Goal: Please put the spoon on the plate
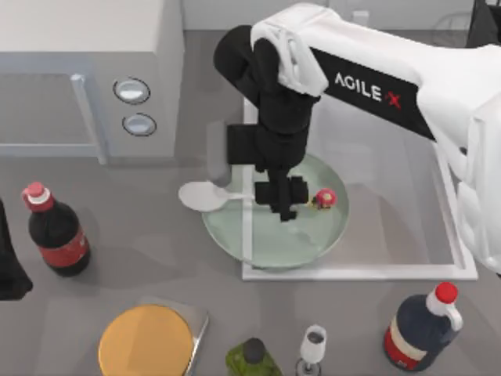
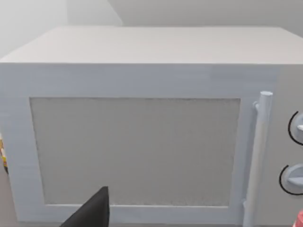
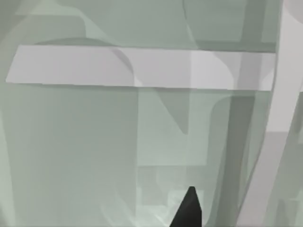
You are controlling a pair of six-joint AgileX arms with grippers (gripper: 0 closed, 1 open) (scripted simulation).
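Right hand [image 1: 283, 205] was down over the plate [image 1: 313, 243], fingers closed on the spoon [image 1: 205, 196] mid-handle. Spoon lay roughly level, crosswise: white bowl hanging past the plate's left rim over the counter [image 1: 156, 235], red mushroom knob [image 1: 325, 197] inside the plate area on the right. Couldn't tell from the top view whether the spoon was touching the glass or just above it. Right wrist view showed pale green glass close under a dark fingertip [image 3: 188, 210], so my read was low, near contact.

Judgement: placement step, nearly done, but the position wasn't good. Let go there and the bowl end would overhang the rim; the spoon could tip or slide off onto the counter. Better to shift the hand toward the right side of the plate until the whole spoon sat inside the rim, keep it level, lower to contact, then open and lift straight up so the fingers don't drag the handle.

The plate straddled the edge of the white tray frame [image 1: 352, 272], so it may have rocked; go gently.

Left hand [image 1: 12, 270] was parked at the counter's left edge, facing the microwave [image 2: 142, 142]; its grip state I couldn't tell.
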